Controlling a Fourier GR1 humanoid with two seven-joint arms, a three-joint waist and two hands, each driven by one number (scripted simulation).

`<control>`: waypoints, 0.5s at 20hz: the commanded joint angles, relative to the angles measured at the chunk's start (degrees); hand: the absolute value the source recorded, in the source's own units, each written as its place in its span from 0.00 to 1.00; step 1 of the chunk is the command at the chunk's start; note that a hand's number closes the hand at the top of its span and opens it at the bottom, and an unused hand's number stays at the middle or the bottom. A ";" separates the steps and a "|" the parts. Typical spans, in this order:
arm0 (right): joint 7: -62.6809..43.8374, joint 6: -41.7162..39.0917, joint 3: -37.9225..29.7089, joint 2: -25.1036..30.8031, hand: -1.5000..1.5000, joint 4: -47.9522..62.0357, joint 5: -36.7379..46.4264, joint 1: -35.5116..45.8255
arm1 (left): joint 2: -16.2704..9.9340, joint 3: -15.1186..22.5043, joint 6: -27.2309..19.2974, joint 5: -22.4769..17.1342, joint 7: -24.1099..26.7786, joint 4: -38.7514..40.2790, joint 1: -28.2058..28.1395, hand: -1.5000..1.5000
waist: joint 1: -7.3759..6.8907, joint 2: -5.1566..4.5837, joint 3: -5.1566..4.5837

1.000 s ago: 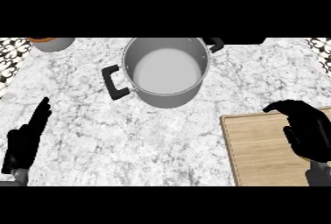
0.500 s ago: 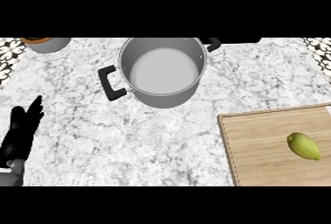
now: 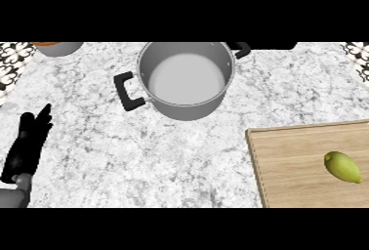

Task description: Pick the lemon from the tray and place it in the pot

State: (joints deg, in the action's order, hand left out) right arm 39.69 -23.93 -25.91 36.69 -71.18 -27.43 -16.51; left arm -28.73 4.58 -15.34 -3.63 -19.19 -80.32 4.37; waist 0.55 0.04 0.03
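Surface: white and grey marbled stone counter [image 3: 180, 161].

Yellow-green oval lemon [image 3: 342, 167]: lying on the pale wooden rectangular tray [image 3: 288, 166], towards the tray's right edge, untouched by any hand. Tray seated at the counter's front right corner, running out of view at right and bottom.

Grey metal round pot [image 3: 186, 79] with black side handles: upright near the middle of the counter's rear edge, mouth open, interior showing only bare grey bottom. One handle projecting front-left, the other at the rear right rim. Well apart from the tray.

Robot's black left hand [image 3: 27, 144]: at the counter's left edge, fingers straight and held together, pointing away towards the rear, holding nothing. Grey forearm visible below it at the front left corner.

Right hand: not in view.

Grey round vessel with an orange-brown top [image 3: 57, 47]: at the rear left corner, mostly cut off. Contents not distinguishable.

Black-and-white patterned surfaces at the far left and far right rear corners, beyond the counter.
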 commanded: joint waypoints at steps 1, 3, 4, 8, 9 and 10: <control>0.91 -4.29 -0.12 7.46 0.00 1.97 6.20 -2.86 | 0.11 0.17 -0.39 0.90 -0.04 -2.35 -1.73 0.50 | -0.70 0.04 0.01; 2.06 -3.20 1.75 8.02 0.00 0.55 10.69 -3.28 | -0.01 -0.13 0.58 0.29 -1.52 -2.72 -1.42 0.50 | -0.72 0.04 0.00; 0.25 -4.88 2.40 10.60 0.00 -0.61 11.11 -3.56 | 1.38 0.42 -0.16 0.77 -1.60 -1.10 0.61 0.50 | -0.32 -0.06 -0.04; 1.83 -10.05 5.10 14.41 0.00 -2.58 14.91 -6.69 | -0.72 -1.50 1.84 0.18 -1.27 -0.03 0.88 0.50 | -0.23 0.03 -0.05; 0.77 -10.88 4.95 15.35 0.00 -1.57 14.44 -4.91 | 0.96 -0.41 1.32 0.95 -0.08 -0.49 0.42 0.50 | -0.49 -0.01 -0.04; 2.64 -10.97 5.58 15.68 0.00 -1.60 16.59 -5.97 | 2.64 1.03 0.04 2.45 -1.42 1.32 1.71 0.50 | -0.06 -0.05 -0.02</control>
State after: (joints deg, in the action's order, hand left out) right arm 37.94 -28.55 -22.03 49.59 -72.60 -14.56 -21.36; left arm -27.83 4.52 -14.74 -2.56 -20.23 -80.29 5.31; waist 0.31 0.01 0.01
